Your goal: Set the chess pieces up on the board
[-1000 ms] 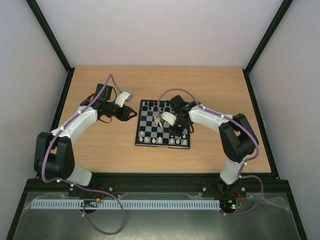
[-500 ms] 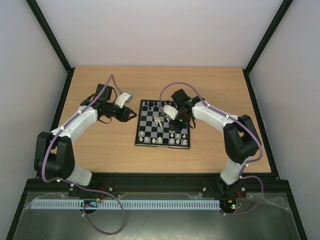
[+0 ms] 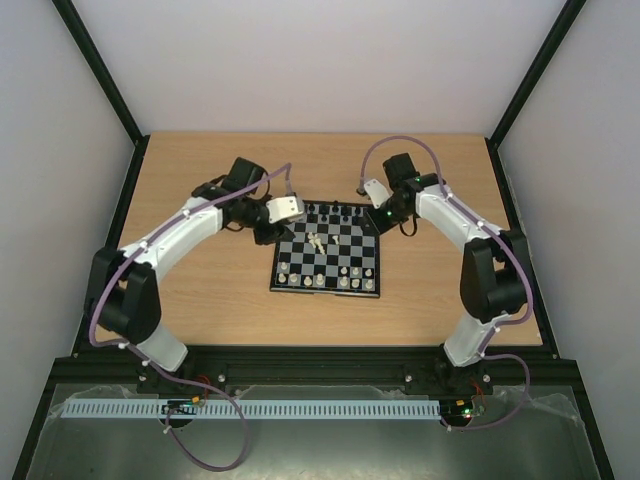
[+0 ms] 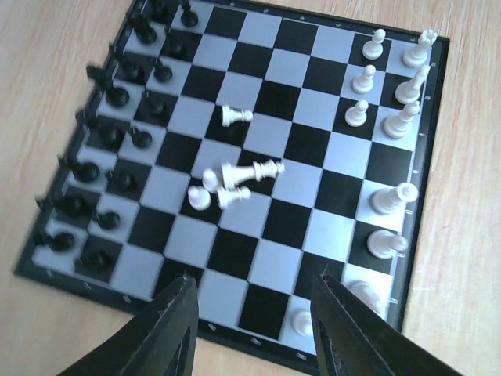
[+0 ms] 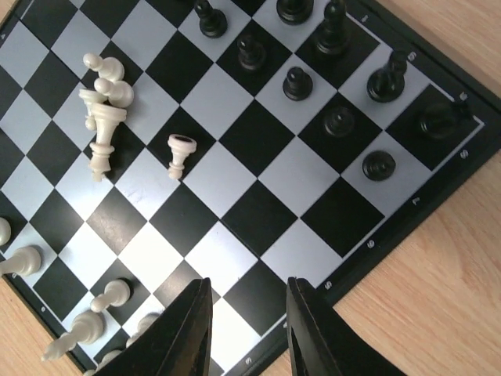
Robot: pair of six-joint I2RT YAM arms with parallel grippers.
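Left wrist: toppled white pieces [image 4: 249,172] look tiny, light, slick; pinch mid-stem. Empty: left hand [image 4: 252,301], right hand [image 5: 246,305], both half-open.

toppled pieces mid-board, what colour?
Cream-white. The toppled pieces lie mid-board; the left wrist view shows them best.

Wood table [image 3: 420,290] w/ chessboard [image 3: 300,262] near ctr
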